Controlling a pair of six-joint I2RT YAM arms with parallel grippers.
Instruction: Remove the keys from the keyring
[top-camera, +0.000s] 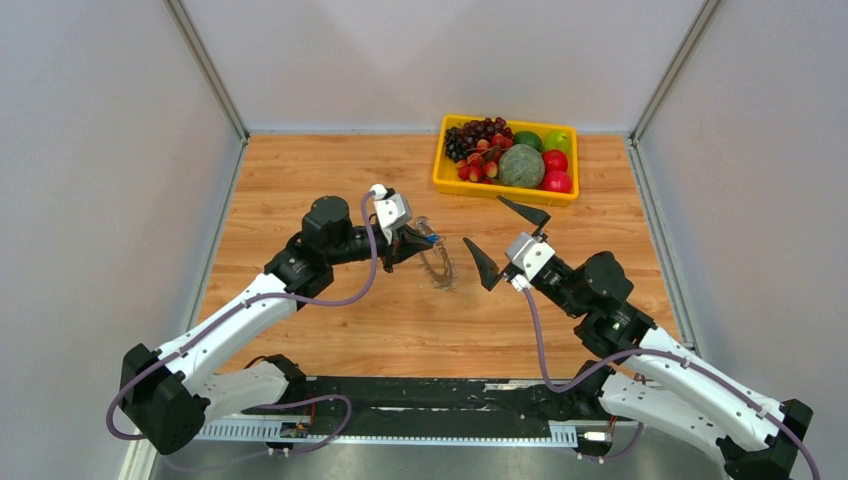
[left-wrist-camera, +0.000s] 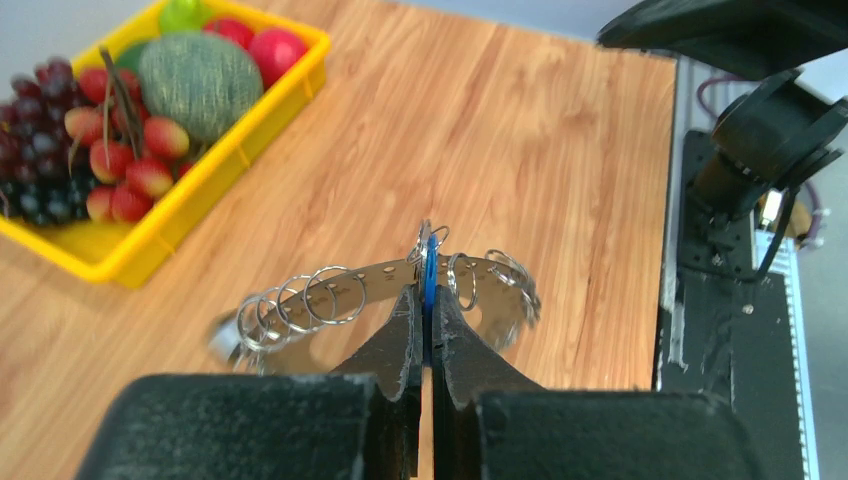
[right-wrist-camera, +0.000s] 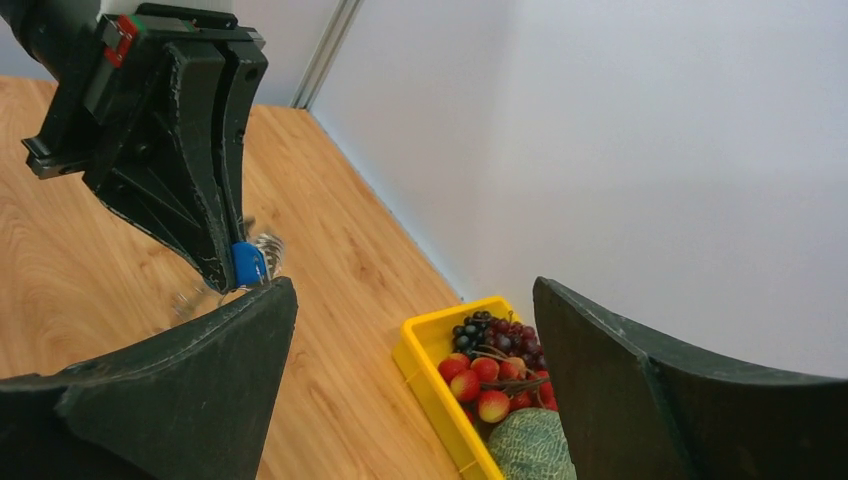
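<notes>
My left gripper (left-wrist-camera: 425, 318) is clamped shut on the blue key (left-wrist-camera: 429, 272), pinching its plastic head edge-on between the fingertips. Just past those tips the keyring (left-wrist-camera: 372, 283) hangs from that key, tilted, with its silvery loops (left-wrist-camera: 300, 300) fanned out to either side of the grip. I cannot tell whether its lower edge touches the table (top-camera: 330, 180). Beyond the ring, my right gripper (top-camera: 503, 240) faces it with jaws spread wide, holding nothing, near the ring but apart from it. To do this step well, I judge I should bring the right gripper onto the ring's flat band, clear of the loops, close firmly, and only then work the key along its loop with small, slow pulls. Yanking risks the head slipping out. Far beyond both grippers sits the yellow tray (top-camera: 447, 182) of fruit.
</notes>
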